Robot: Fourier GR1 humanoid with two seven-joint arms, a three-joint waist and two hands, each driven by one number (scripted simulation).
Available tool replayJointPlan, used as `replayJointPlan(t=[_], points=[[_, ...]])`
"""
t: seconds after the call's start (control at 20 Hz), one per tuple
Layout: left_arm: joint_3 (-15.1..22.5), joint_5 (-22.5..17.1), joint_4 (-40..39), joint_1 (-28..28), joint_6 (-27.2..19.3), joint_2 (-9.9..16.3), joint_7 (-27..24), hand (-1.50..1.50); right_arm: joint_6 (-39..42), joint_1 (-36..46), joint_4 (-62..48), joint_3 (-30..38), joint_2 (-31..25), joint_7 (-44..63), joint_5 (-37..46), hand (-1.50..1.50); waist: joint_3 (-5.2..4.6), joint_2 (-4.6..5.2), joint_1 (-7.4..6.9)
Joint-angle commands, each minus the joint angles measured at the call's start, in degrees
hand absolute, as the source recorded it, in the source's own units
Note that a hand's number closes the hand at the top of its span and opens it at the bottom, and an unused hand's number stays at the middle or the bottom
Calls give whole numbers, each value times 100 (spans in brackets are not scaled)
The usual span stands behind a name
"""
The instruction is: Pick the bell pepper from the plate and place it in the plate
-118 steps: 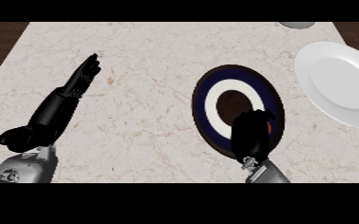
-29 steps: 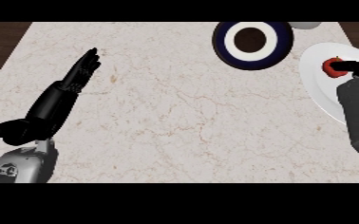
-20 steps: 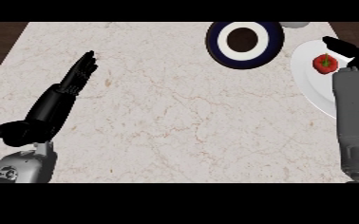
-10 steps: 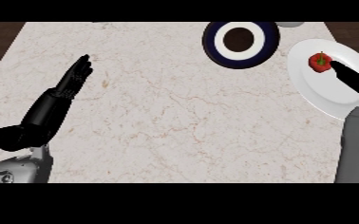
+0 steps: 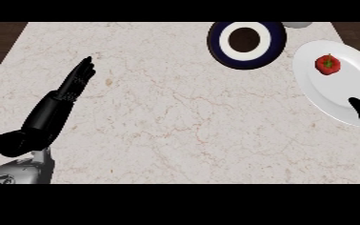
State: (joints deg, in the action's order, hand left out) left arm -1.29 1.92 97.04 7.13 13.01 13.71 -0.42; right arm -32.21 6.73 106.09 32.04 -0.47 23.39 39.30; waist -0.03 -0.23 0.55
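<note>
The right robot hand [image 5: 354, 102] has let go and pulled back to the edge; I cannot tell its fingers. The red pepper [image 5: 327, 64] now sits alone on the white plate [image 5: 316, 93], so the job looks done. The left robot hand [image 5: 77, 80] rests open on the surface [image 5: 175, 114].

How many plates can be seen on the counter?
2: a dark blue plate with white ring near the far edge, and a white plate at the right edge, holding the red bell pepper.
</note>
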Motion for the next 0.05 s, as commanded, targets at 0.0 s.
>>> replayJointPlan(t=[0.0], points=[[-111,-2,18,284,37,21,176,0,-80,-916,824,-739,45,268,-253,-150,3,13,-21]])
